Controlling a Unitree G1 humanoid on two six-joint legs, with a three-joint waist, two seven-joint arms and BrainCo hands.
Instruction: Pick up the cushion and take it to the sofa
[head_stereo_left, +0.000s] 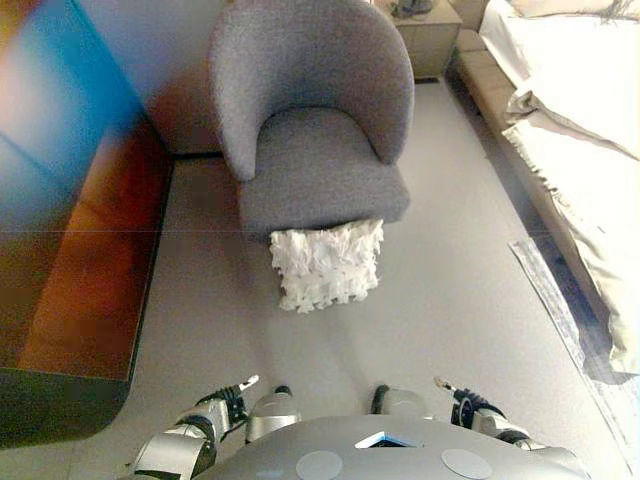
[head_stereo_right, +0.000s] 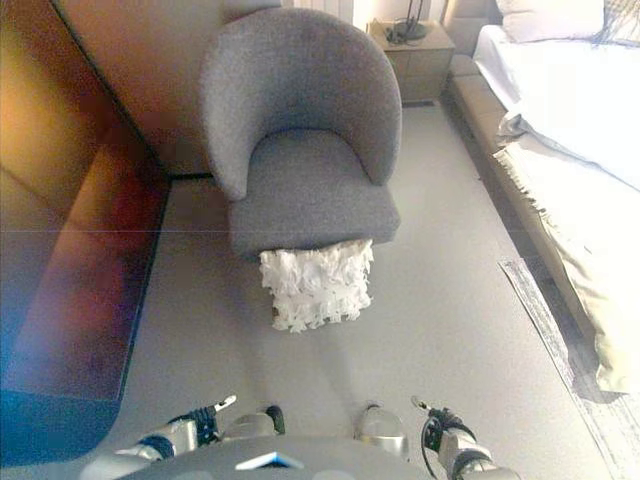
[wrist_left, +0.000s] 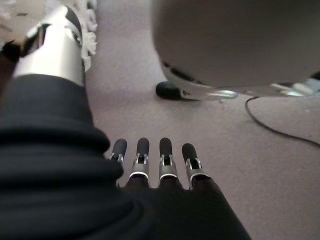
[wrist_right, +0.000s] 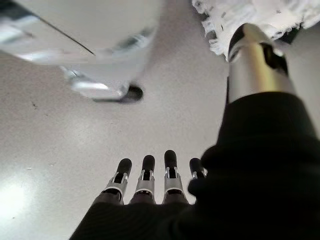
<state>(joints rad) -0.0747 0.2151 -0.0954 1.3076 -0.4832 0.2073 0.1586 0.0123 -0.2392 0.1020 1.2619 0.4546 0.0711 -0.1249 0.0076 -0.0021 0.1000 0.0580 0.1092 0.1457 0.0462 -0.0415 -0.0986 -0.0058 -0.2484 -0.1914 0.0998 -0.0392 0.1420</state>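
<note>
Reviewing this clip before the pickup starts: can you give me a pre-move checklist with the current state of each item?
1. Cushion located: ok, white and ruffled, on the floor leaning against the front of the grey armchair.
2. Left hand free: ok, fingers straight, holding nothing.
3. Right hand free: ok, fingers straight, holding nothing.
4. Hands at the cushion: not ok, both hang low by the robot, apart from it.
5. Floor path to the cushion: ok, bare floor between.
6. Seat free for the cushion: ok, nothing lies on it.
</note>
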